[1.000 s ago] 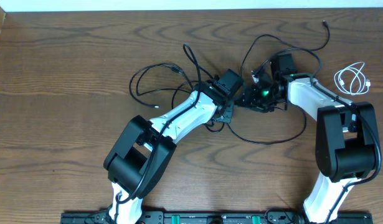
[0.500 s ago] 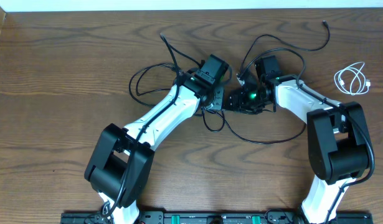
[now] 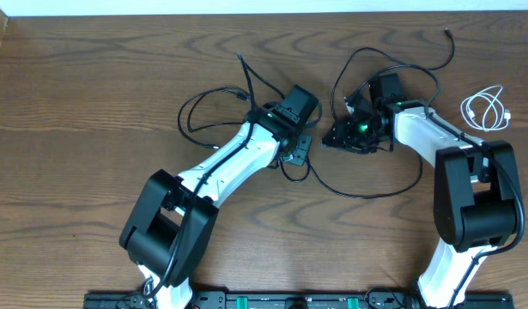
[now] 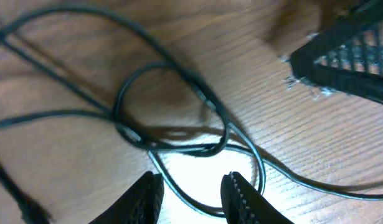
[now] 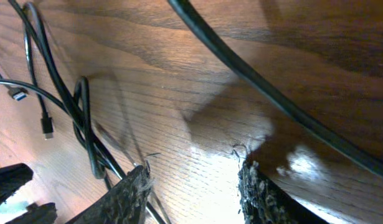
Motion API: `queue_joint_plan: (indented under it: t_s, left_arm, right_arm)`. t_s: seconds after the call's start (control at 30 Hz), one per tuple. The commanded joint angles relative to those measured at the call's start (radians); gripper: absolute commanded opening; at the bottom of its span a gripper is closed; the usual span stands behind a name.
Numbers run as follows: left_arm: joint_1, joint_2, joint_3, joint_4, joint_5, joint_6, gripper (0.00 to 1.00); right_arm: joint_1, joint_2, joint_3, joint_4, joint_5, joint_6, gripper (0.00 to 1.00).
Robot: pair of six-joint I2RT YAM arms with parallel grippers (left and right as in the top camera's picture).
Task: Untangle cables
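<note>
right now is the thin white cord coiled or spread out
Coiled: the thin white cord lies in small overlapping loops.

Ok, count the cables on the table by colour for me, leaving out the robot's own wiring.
Black cord: 2
White cord: 1
Total: 3
</note>
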Motion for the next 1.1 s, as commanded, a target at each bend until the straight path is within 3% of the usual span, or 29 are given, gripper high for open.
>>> queue_joint_plan:
  t_s: [0.0,0.23,0.8,0.93,1.07]
  left_arm:
    - [-0.007,0.025,-0.007,0.014,-0.016,0.105,0.37]
    - [-0.024,0.060,-0.007,0.024,-0.010,0.209,0.38]
    - [0.007,0.136,-0.007,0.102,-0.013,0.196,0.37]
    - [0.042,0.142,-0.007,0.119,-0.012,0.182,0.31]
    - [0.076,0.156,-0.007,0.134,0.016,0.182,0.19]
  right_arm:
    - [-0.006,0.001,0.007,-0.008,0.036,-0.003,0.52]
    - [0.039,0.002,0.006,-0.057,0.015,-0.004,0.60]
    - [0.084,0.002,0.005,-0.084,0.047,0.004,0.63]
    - [0.096,0.002,0.005,-0.082,0.046,0.004,0.66]
    - [0.124,0.002,0.005,-0.071,0.058,0.003,0.67]
